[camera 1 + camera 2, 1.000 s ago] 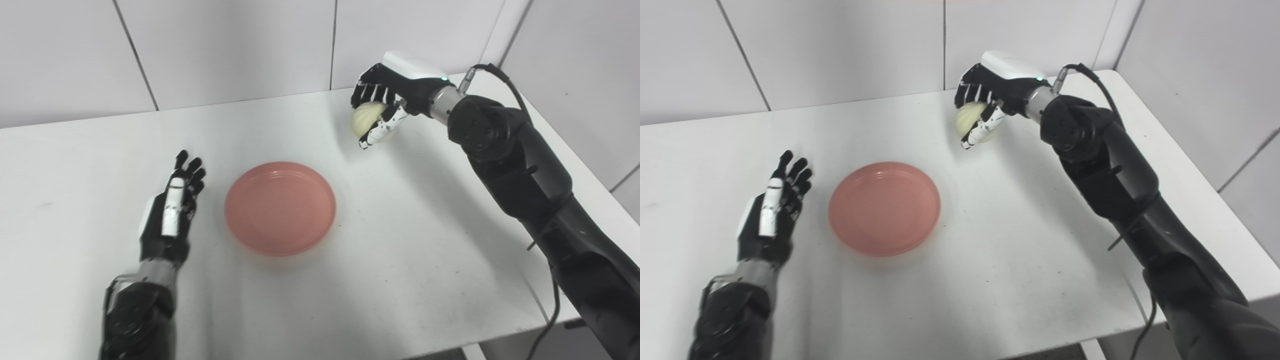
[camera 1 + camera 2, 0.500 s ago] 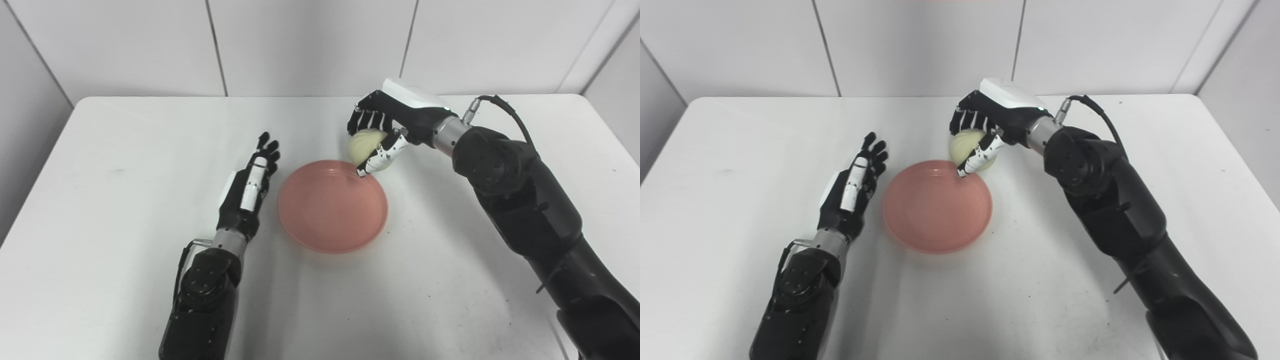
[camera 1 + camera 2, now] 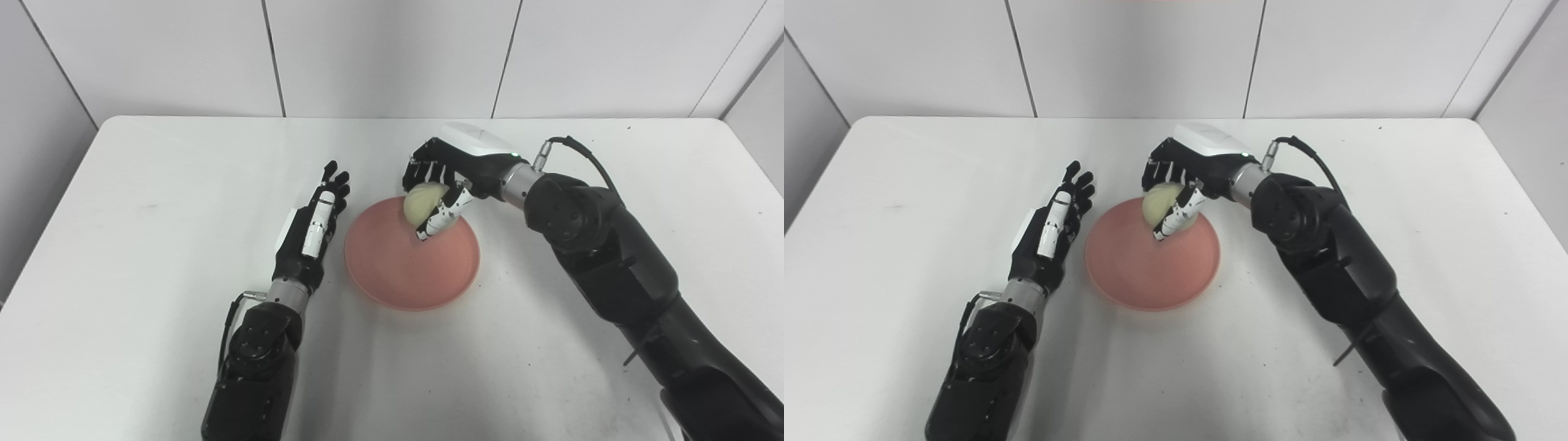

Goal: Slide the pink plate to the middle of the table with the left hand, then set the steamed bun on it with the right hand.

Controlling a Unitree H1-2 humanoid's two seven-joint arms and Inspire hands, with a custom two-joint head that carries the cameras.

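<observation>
The pink plate (image 3: 411, 269) lies near the middle of the white table (image 3: 122, 184). My right hand (image 3: 453, 177) is shut on the pale steamed bun (image 3: 422, 203) and holds it over the far part of the plate, just above its surface. My left hand (image 3: 309, 236) rests open on the table just left of the plate, fingers straight and pointing away from me, close to the rim but apart from it. In the right eye view the bun (image 3: 1162, 202) and the plate (image 3: 1151, 266) appear the same way.
White tiled walls close the table at the back and on both sides. A black cable (image 3: 582, 153) loops from my right wrist. Bare tabletop lies in front of the plate and to the far right.
The camera view has swung, so the whole picture shifted. My right hand has carried the bun from beyond the plate's far right to over the plate and lower. The left hand stays beside the plate.
</observation>
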